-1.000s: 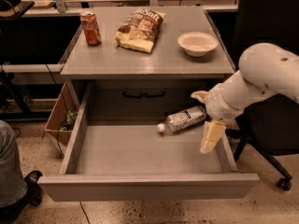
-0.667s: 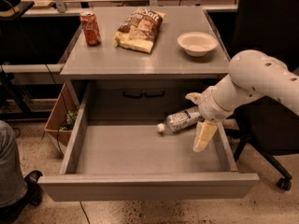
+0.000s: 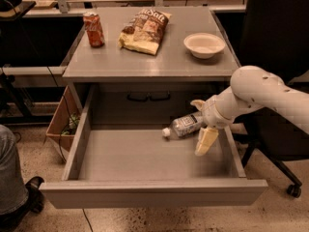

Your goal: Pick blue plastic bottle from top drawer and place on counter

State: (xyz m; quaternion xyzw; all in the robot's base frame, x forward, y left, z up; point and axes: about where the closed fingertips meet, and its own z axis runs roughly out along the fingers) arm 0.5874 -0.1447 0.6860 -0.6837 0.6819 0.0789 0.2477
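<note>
The blue plastic bottle (image 3: pixel 185 125) lies on its side at the back right of the open top drawer (image 3: pixel 145 153), its white cap pointing left. My gripper (image 3: pixel 201 123) hangs inside the drawer at the bottle's right end. It is open, with one cream finger (image 3: pixel 205 141) in front of the bottle and the other (image 3: pixel 197 103) behind it. The bottle rests on the drawer floor. The counter (image 3: pixel 154 57) is the grey cabinet top above the drawer.
On the counter stand a red soda can (image 3: pixel 93 29) at the back left, a chip bag (image 3: pixel 145 30) in the middle and a white bowl (image 3: pixel 204 44) at the right. An office chair (image 3: pixel 277 76) stands to the right and a cardboard box (image 3: pixel 63 122) to the left.
My arm has swung left and the gripper has moved in onto the bottle's right end. The bottle has not moved.
</note>
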